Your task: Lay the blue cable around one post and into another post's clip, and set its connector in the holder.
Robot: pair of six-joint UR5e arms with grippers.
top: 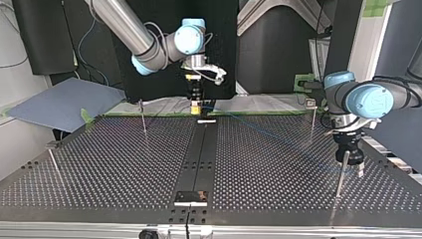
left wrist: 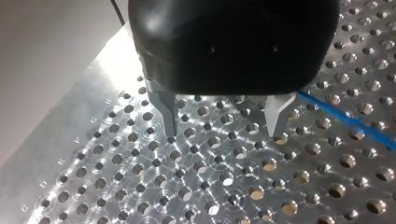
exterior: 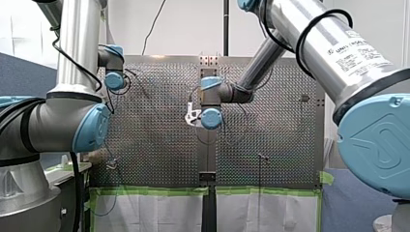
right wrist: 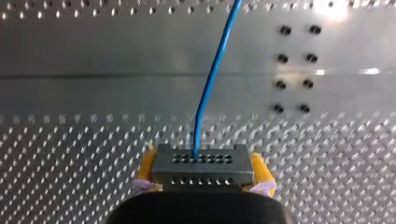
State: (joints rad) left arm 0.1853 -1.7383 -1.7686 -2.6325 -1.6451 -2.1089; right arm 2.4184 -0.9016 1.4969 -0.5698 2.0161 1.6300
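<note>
You get one printed label: in the front view a white sticker on my right arm, upper tube, reads approx. "UNIVERSAL ROBOTS"; the small print under it is too fine to read. In the left wrist view, stamped letters run along the desk edge, well to the side of my left gripper: C, D, E probable, the rest unclear.

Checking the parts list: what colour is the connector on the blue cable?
Dark grey connector, clearest in the right wrist view.

Front and top views opposite across the table; wrist views close.
</note>
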